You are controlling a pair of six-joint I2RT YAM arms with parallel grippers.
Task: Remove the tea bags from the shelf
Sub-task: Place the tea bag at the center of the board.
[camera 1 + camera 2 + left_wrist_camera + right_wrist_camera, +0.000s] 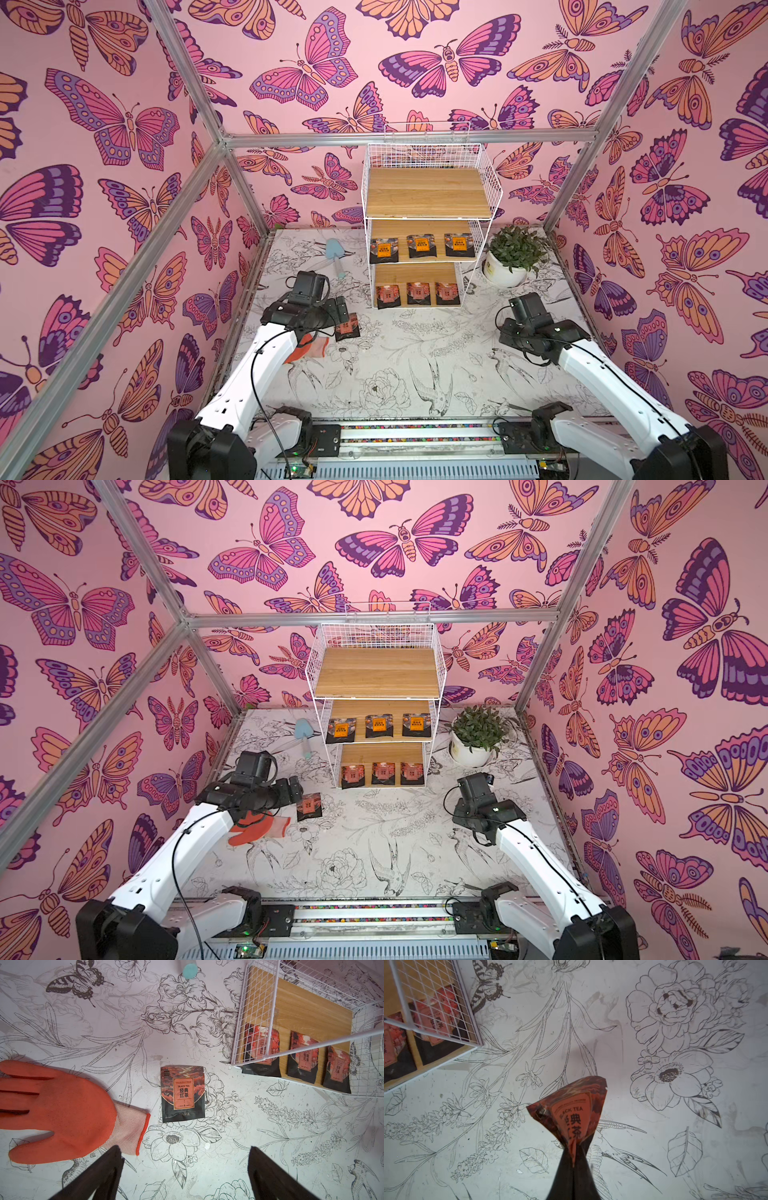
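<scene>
The tea bags (182, 1094) are printed black with red-orange artwork; the white surface (128, 1043) is patterned with black-line flowers.

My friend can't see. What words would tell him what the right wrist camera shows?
The right hand pinches a crumpled red-and-black tea bag over the flower-drawn table. A corner of the wire shelf, with more tea bags on its wooden board, shows at the edge.
</scene>
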